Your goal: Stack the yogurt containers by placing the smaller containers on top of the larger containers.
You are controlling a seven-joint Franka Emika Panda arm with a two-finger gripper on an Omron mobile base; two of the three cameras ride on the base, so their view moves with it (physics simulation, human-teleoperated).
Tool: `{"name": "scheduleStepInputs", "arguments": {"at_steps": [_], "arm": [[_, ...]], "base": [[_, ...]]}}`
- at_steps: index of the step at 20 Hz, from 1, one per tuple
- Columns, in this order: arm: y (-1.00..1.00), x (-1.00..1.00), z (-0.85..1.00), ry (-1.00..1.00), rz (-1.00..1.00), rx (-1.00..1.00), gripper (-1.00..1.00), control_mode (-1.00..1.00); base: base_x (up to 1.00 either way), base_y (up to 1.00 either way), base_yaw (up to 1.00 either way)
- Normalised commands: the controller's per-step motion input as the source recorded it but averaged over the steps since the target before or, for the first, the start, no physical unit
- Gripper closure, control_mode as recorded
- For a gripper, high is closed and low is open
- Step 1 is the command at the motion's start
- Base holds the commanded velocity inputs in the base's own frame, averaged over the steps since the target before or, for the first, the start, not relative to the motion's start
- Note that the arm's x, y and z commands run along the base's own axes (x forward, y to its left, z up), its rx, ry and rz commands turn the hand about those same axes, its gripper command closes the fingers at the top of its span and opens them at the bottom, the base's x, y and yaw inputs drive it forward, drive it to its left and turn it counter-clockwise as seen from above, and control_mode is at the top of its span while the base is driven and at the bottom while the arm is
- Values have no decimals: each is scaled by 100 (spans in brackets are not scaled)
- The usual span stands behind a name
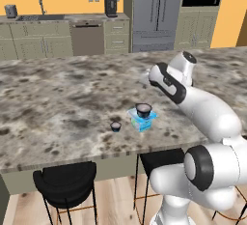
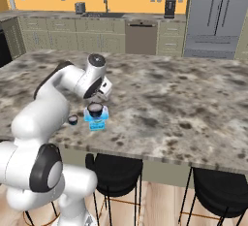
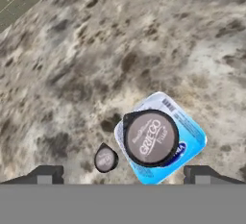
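The wider round dark yogurt cup with a grey-brown printed lid point(image 3: 150, 137) is sitting on top of the squarish light-blue and white yogurt box point(image 3: 190, 134), covering most of the box's blue printed top and leaning toward one corner, so blue shows around it on the far and right sides in the hand view. Its lid is carrying pale lettering, and a dark rim is showing around it from the base cameras point(image 1: 144, 108) point(image 2: 95, 108). The box point(image 1: 143, 120) point(image 2: 96, 120) is resting flat on the mottled grey-brown stone counter point(image 3: 96, 50), near its front edge.

The smaller round dark cup with a dark rim point(image 3: 105, 159) is standing on the counter just beside the box, apart from it point(image 1: 116, 126) point(image 2: 73, 120).

The two-finger gripper point(image 3: 124, 174) is hanging above the pile with its fingers point(image 3: 46, 174) spread wide and holding nothing. In the hand view the stacked cup and box are lying between the fingertips, nearer the right one, and the small cup is lying between them too, nearer the left one.

Black round-backed stools point(image 1: 65, 185) point(image 2: 116, 174) are standing under the counter's front edge.
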Motion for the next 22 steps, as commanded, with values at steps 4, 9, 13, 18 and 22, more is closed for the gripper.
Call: {"name": "scheduleStepInputs", "arguments": {"at_steps": [4, 9, 13, 18, 22], "arm": [[33, -24, 0, 1, 15, -1, -100, -100], [25, -49, 0, -3, 5, -5, -100, -100], [29, -44, 0, -3, 0, -7, -100, -100], [34, -22, -5, -5, 0, -6, -100, -100], [38, -8, -5, -2, 0, -3, -100, -100]], "base": [[0, 0, 0], [0, 0, 0], [0, 0, 0], [0, 0, 0], [0, 0, 0]]}}
